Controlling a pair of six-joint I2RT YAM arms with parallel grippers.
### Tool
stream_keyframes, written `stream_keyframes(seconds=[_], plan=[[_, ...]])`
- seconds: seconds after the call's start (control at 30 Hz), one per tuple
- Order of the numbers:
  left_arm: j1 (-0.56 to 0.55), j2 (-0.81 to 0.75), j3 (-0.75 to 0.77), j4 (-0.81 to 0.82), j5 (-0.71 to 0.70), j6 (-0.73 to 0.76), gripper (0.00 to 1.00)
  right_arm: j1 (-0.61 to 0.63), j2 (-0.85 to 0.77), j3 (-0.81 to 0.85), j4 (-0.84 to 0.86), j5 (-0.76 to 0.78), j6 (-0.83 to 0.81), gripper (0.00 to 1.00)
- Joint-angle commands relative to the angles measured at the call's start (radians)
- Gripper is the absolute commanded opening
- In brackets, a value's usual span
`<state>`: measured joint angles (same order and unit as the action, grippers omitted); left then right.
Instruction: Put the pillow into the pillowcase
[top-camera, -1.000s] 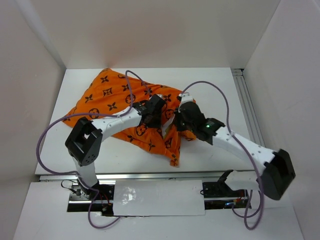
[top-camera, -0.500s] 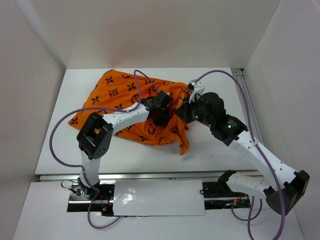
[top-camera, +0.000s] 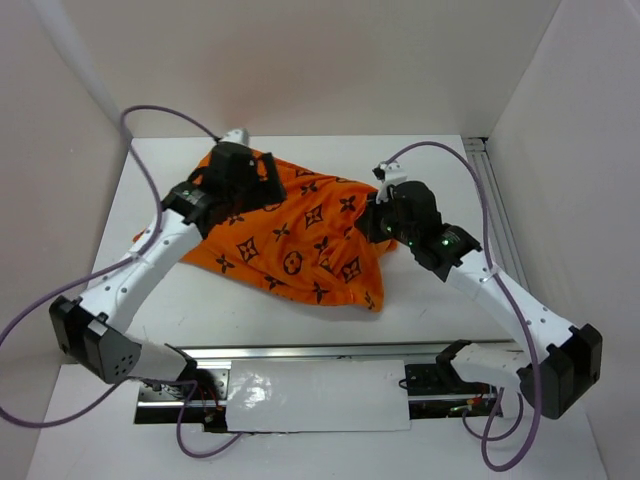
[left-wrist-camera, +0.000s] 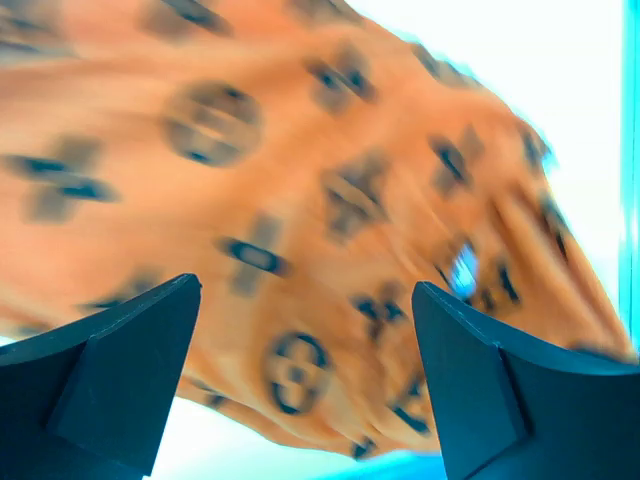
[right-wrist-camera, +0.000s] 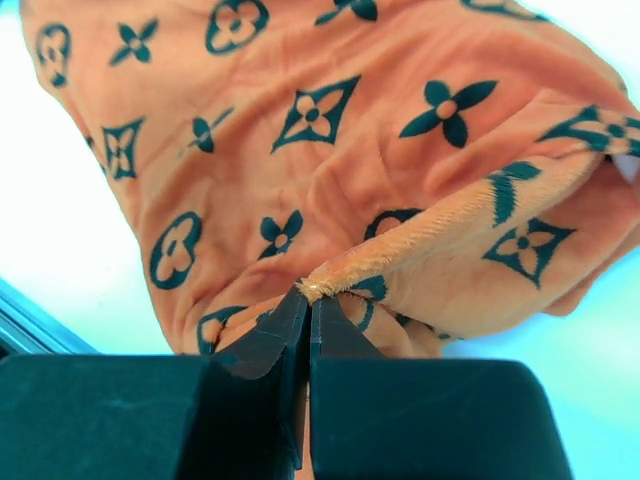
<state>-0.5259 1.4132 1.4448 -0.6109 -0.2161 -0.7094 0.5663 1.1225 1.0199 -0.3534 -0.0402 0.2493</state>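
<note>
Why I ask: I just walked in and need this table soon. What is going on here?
Two robot arms are handling an orange monogram pillowcase on the white table. The right gripper is shut on a folded hem at the case's right end. The left gripper is open above its far-left part, holding nothing. No pillow shows outside the bulky case, so it may be inside.
</note>
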Motion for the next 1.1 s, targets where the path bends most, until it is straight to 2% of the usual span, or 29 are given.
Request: stream_keyframes(seconds=[0.0,0.1,0.13,0.17,0.2,0.27,0.3,0.37,0.43,0.5,0.53,0.63,0.77,0.8,0.97,1.07], plan=[[0.143,-0.014,-0.059,-0.087,-0.056,0.022,1.00,-0.006,0.057,-0.007,0.114,-0.033,-0.028,0.00],[0.286,-0.014,-0.069,-0.087,-0.013,0.044,1.00,-0.006,0.136,0.005,0.139,-0.092,-0.028,0.01],[0.318,-0.001,-0.069,-0.087,0.007,0.056,1.00,-0.006,0.161,0.005,0.139,-0.092,-0.009,0.07],[0.348,0.000,-0.057,-0.087,0.018,0.065,1.00,-0.006,0.187,0.015,0.117,-0.073,0.010,0.07],[0.371,0.027,-0.057,-0.087,0.018,0.074,1.00,-0.006,0.213,0.016,0.093,0.010,0.033,0.07],[0.429,0.047,-0.031,-0.098,-0.002,0.065,1.00,-0.017,0.289,0.016,0.024,0.081,0.067,0.11],[0.449,0.058,-0.031,-0.098,-0.002,0.065,1.00,-0.017,0.309,0.028,0.001,0.104,0.080,0.28],[0.512,0.105,0.002,-0.073,0.038,0.080,1.00,-0.017,0.339,0.055,-0.050,0.109,0.055,0.40],[0.573,0.153,0.034,-0.064,0.067,0.102,1.00,-0.017,0.349,0.075,-0.059,0.080,0.038,0.66],[0.610,0.239,0.089,-0.064,0.102,0.123,1.00,-0.007,0.338,0.110,-0.071,0.069,0.013,0.85],[0.628,0.265,0.107,-0.064,0.112,0.123,1.00,-0.006,0.338,0.123,-0.082,0.059,0.004,0.89],[0.710,0.340,0.137,-0.055,0.125,0.133,0.98,0.003,0.320,0.154,-0.105,0.059,0.004,0.91],[0.779,0.378,0.089,0.069,0.190,0.133,0.92,0.012,0.295,0.180,-0.105,0.031,0.004,0.91],[0.788,0.392,0.080,0.079,0.223,0.133,0.91,0.012,0.295,0.190,-0.090,0.031,0.004,0.91],[0.788,0.501,0.069,0.079,0.205,0.133,0.87,0.036,0.381,0.227,-0.067,-0.007,0.022,0.88],[0.788,0.510,0.005,0.118,0.256,0.122,0.73,0.075,0.436,0.227,-0.035,0.019,0.033,0.86]])
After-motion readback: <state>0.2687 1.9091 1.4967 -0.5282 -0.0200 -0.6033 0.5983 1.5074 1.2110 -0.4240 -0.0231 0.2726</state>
